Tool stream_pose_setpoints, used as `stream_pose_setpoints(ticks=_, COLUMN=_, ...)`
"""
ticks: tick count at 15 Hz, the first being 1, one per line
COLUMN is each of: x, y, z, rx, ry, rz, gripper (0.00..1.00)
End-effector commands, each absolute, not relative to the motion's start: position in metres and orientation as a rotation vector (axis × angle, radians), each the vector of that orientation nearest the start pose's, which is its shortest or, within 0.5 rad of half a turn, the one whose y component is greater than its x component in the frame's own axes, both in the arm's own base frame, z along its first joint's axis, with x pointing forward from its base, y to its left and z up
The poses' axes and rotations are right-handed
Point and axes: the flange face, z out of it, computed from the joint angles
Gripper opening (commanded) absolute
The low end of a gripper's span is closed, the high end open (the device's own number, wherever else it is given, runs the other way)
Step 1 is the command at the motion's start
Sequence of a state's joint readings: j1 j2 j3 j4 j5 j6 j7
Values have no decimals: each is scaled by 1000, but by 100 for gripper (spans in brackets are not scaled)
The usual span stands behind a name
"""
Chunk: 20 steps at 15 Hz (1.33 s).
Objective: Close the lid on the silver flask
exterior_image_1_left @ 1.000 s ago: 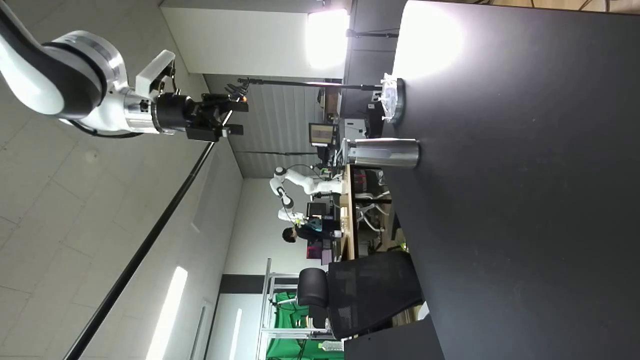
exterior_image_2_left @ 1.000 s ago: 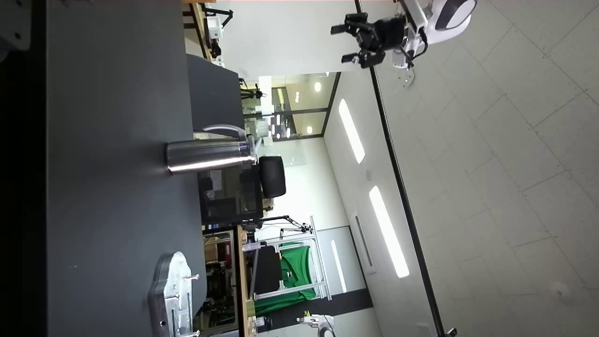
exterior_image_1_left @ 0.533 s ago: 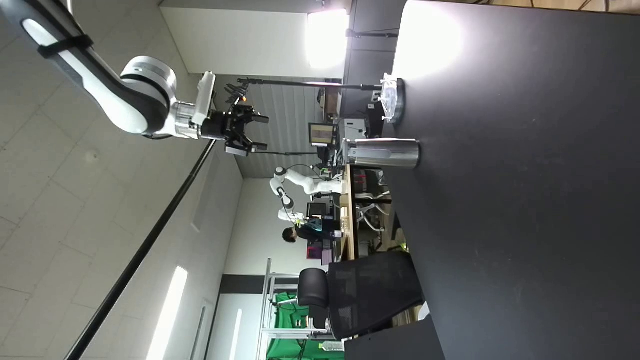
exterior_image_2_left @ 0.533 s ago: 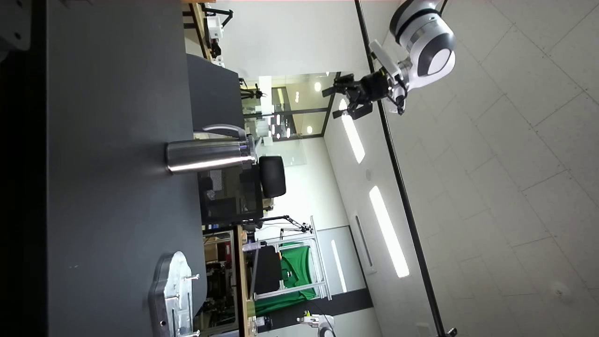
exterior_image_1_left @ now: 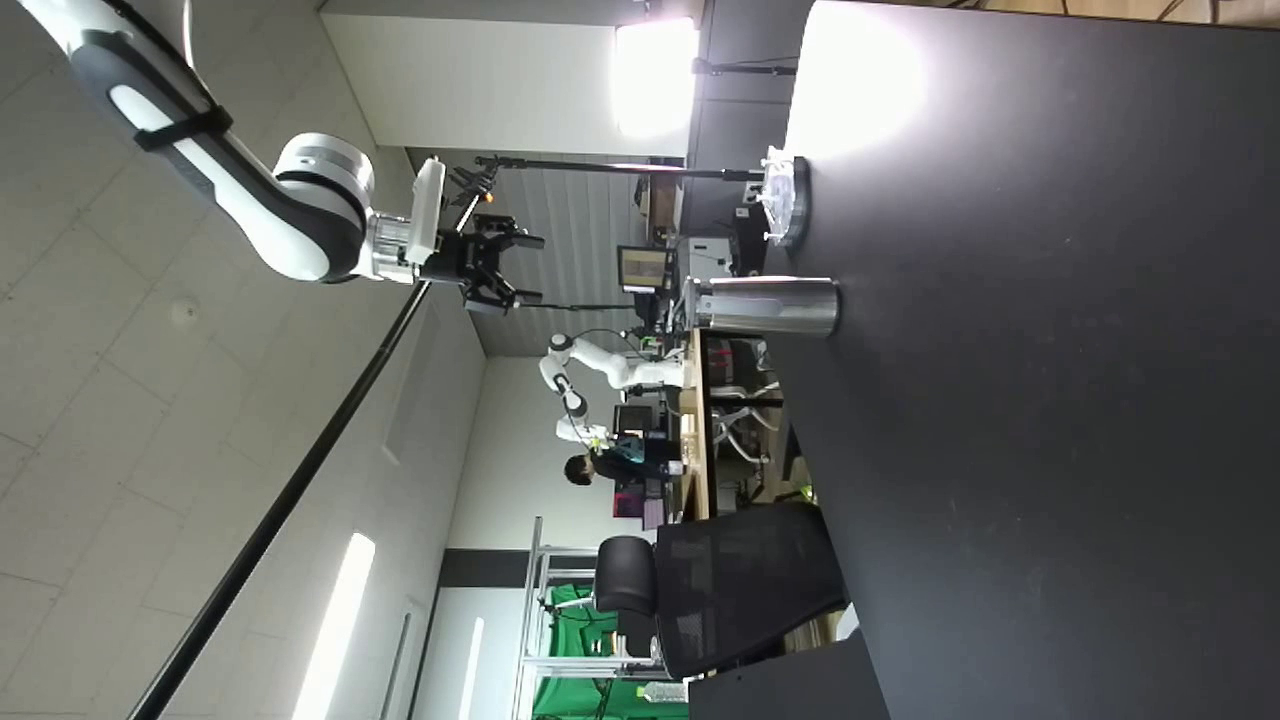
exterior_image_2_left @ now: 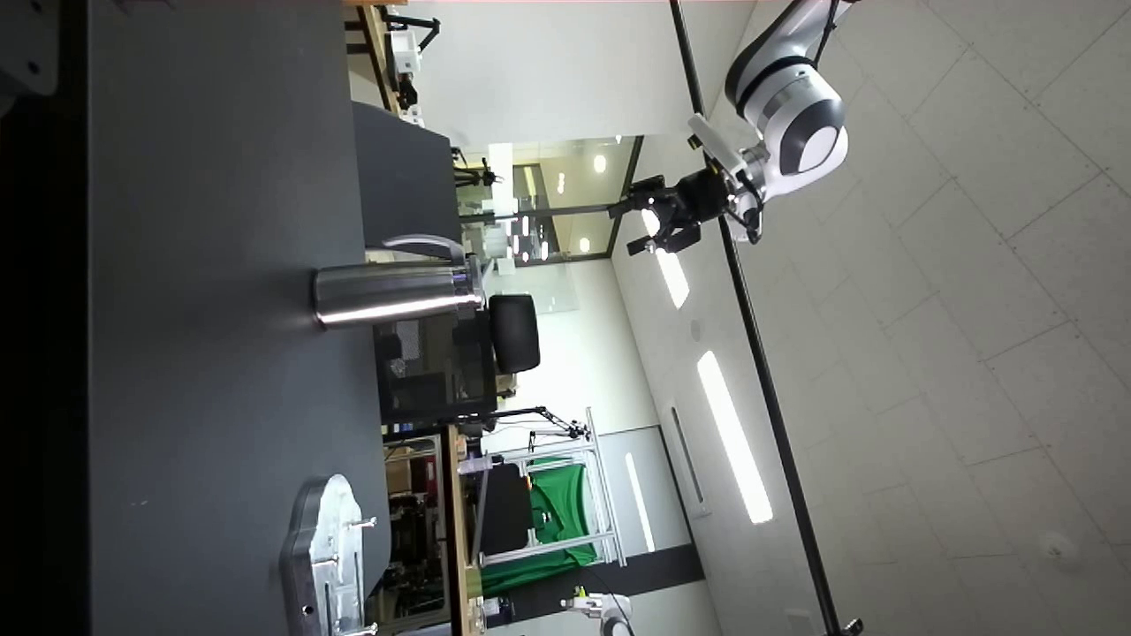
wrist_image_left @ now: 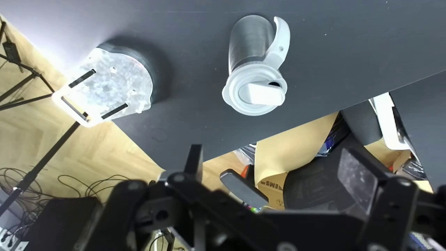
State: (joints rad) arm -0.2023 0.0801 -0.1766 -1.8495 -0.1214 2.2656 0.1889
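Note:
The silver flask stands upright on the dark table in both exterior views (exterior_image_1_left: 770,306) (exterior_image_2_left: 384,293), which are turned on their side. In the wrist view the flask (wrist_image_left: 249,40) shows its pale handle (wrist_image_left: 281,42) and pale round lid (wrist_image_left: 252,106). A flap (wrist_image_left: 263,93) on the lid looks raised, with a dark opening beside it. My gripper is open and empty, well above the flask and apart from it, in both exterior views (exterior_image_1_left: 532,269) (exterior_image_2_left: 621,231). In the wrist view the gripper's fingers (wrist_image_left: 277,169) are wide apart, with the flask beyond them.
A metal plate with pins on a dark base (exterior_image_1_left: 785,200) (exterior_image_2_left: 331,556) (wrist_image_left: 108,83) sits near the table edge beside the flask. The dark table (exterior_image_1_left: 1050,400) ends close to both. A black chair (exterior_image_1_left: 745,590) (wrist_image_left: 324,174) stands beyond the edge.
My arm has come down toward the table and moved sideways, bringing the gripper nearer to above the flask. Most of this came in the first half second. The gripper stays open; the flask has not moved.

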Motion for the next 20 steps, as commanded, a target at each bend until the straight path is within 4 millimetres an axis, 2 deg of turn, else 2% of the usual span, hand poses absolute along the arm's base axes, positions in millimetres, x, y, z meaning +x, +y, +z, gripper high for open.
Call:
stream_pose_setpoints(ticks=1, x=571, y=-228, z=514, rx=-3146, ry=810, rz=-530, gripper=100)
stream_pose_setpoints(ticks=8, x=571, y=-228, z=514, rx=-3144, ry=813, rz=-530, gripper=100)
stream_pose_setpoints(ticks=10, x=584, y=-226, z=507, rx=-3141, ry=814, rz=-551, gripper=100)
stream_pose_setpoints(ticks=14, x=621, y=-221, z=491, rx=-3107, ry=821, rz=-714, gripper=100)
stream_pose_setpoints(ticks=15, x=632, y=-219, z=483, rx=-3102, ry=814, rz=-716, gripper=75)
stream_pose_setpoints(ticks=16, x=641, y=-218, z=476, rx=-3105, ry=807, rz=-709, gripper=73)
stream_pose_setpoints(ticks=20, x=673, y=-216, z=449, rx=-3113, ry=801, rz=-616, gripper=45)
